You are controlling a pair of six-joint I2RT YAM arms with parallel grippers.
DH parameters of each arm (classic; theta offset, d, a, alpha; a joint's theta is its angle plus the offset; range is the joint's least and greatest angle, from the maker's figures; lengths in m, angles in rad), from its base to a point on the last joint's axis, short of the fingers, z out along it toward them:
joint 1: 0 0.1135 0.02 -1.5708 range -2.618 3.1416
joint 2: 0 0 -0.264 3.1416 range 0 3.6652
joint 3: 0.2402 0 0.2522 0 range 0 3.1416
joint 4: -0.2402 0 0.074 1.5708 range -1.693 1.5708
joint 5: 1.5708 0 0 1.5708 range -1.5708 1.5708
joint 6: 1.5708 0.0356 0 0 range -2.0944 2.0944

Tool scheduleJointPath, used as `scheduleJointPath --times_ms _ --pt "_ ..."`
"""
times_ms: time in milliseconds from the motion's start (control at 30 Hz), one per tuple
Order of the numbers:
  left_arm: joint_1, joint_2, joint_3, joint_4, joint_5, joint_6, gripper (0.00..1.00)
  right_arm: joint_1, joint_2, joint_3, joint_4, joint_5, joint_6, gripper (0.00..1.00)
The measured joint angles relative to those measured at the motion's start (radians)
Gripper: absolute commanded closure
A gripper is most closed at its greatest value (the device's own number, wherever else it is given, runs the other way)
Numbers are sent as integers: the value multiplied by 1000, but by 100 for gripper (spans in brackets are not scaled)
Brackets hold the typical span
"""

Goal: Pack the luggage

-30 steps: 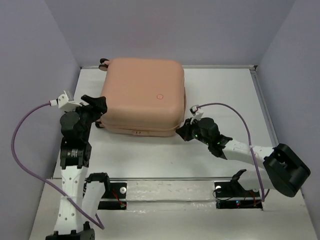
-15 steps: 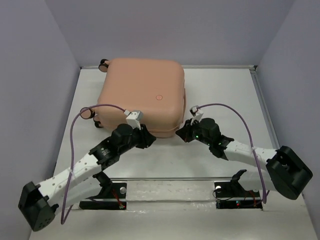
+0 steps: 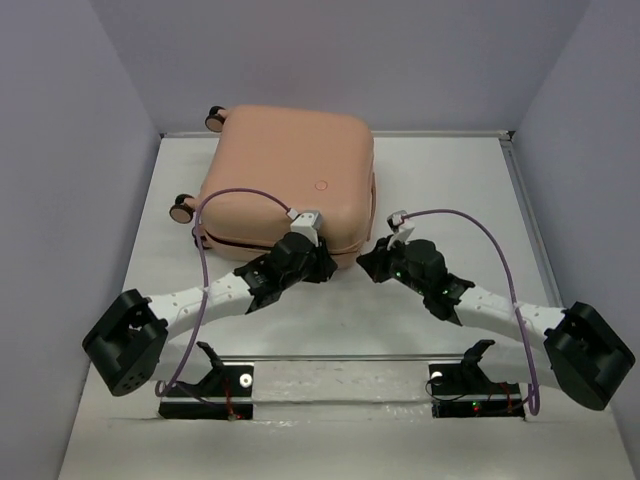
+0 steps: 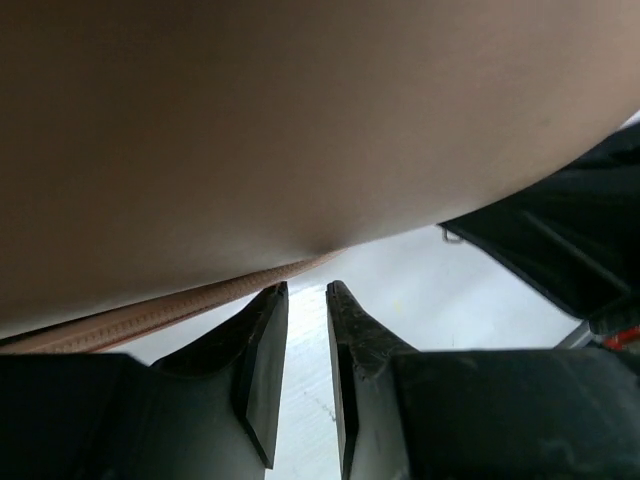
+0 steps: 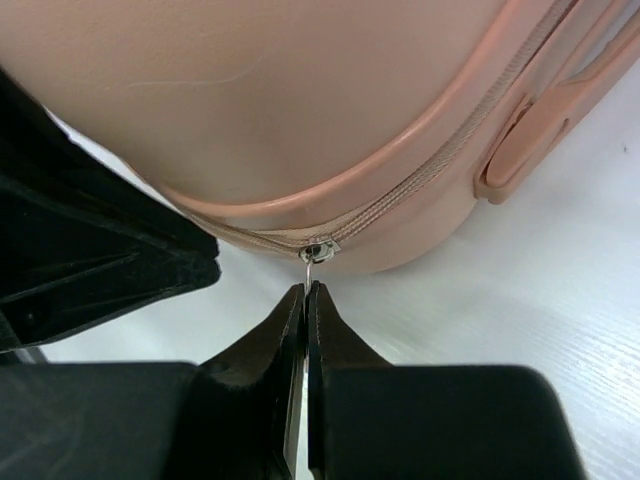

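Observation:
The peach-pink luggage [image 3: 290, 180] lies flat and closed at the back of the table, dimple [image 3: 321, 184] up, wheels at its left side. My right gripper [image 5: 305, 290] is shut on the metal zipper pull [image 5: 311, 272] at the case's near right corner, below the slider [image 5: 320, 249]. In the top view it sits at that corner [image 3: 366, 262]. My left gripper [image 4: 306, 290] is open a narrow gap and empty, its tips right under the case's zipper seam [image 4: 150, 315]; in the top view it is at the near edge [image 3: 322, 262], close to the right gripper.
A pink side handle [image 5: 560, 110] runs along the case's right side. Grey walls enclose the table on three sides. A wheel [image 3: 181, 208] sticks out at the case's left. The arm bases [image 3: 225, 385] stand at the near edge.
My left arm has swung from the case's left side across to its near edge, beside the right gripper. The luggage has shifted and turned slightly. The right gripper has stayed at the corner.

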Motion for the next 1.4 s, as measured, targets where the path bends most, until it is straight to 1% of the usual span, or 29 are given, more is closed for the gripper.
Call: scheduleJointPath --times_ms 67,167,300,433,533,667,700,800,833,867,933,1067,1133,1200,1400 --pt "8 31 20 5 1 4 68 24 0 1 -1 40 -6 93" --pt "18 60 46 3 2 5 68 111 11 19 -12 151 -18 93" --pt "38 81 64 -7 8 19 69 192 92 61 4 231 -16 93" --pt "69 105 87 -12 28 32 69 226 195 120 39 320 7 93" --pt "102 102 87 -15 54 37 67 236 235 143 58 352 24 93" --pt "172 21 58 -61 111 25 43 233 231 140 79 319 54 93" --pt "201 -23 48 -77 121 18 28 226 222 132 82 297 63 93" --pt "310 -171 43 -118 155 -9 7 204 197 112 92 254 73 93" --pt "354 -214 48 -120 158 -18 6 197 191 106 95 241 74 93" --pt "441 -267 78 -153 177 -27 6 191 188 104 95 232 75 93" --pt "551 -282 158 -201 209 -27 6 179 187 103 96 206 75 93" --pt "799 -210 336 -249 304 -11 6 168 187 103 96 181 74 93" --pt "908 -153 391 -274 318 -10 5 167 186 103 96 176 73 93" --pt "957 -94 410 -272 319 -21 5 166 185 103 95 169 71 93" --pt "1043 73 409 -254 322 -109 4 163 182 100 96 148 63 93"
